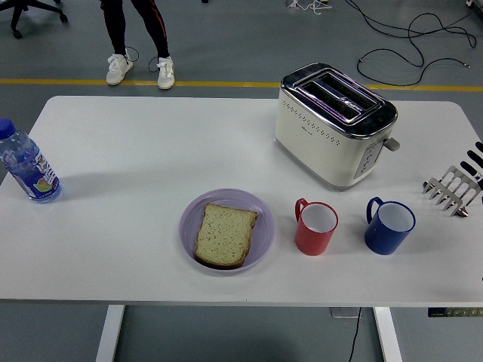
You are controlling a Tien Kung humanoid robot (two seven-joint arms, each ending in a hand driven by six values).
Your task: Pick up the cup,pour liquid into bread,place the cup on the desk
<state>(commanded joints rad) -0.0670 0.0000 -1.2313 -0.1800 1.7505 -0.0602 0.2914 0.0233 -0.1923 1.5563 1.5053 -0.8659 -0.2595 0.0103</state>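
Pickup stage, not yet begun: neither cup is grasped and both stand upright on the table [136,151]. Right hand [455,191] enters at the 3 o'clock edge of the head view, metallic fingers [445,197] spread and holding nothing, hovering well above the table surface. Left hand is out of view

Object positions:
- Red cup [315,227] stands at about 5 o'clock from table centre, handle toward 10 o'clock
- Blue cup [389,225] stands just beside the red cup at its 3 o'clock side, handle also toward 10 o'clock; it is the cup nearer the right hand
- Bread [225,234], one slice, lies flat in the purple plate [260,207] at 9 o'clock from the red cup, near but apart
- Toaster [334,122] stands at 12 o'clock from the cups, slots empty
- Water bottle [26,164] stands at the far 9 o'clock edge, well clear of the work

Task does not specify which cup. Whether either holds liquid cannot be told

Next move, as judged: carry the open hand toward 8 o'clock to the chosen cup and close around its body. Both handles face away from the hand, so a wrap grasp seems more practical. Clearance from the toaster and the neighbouring cup needs watching

A person's legs stand beyond the far edge at 11 o'clock, uninvolved
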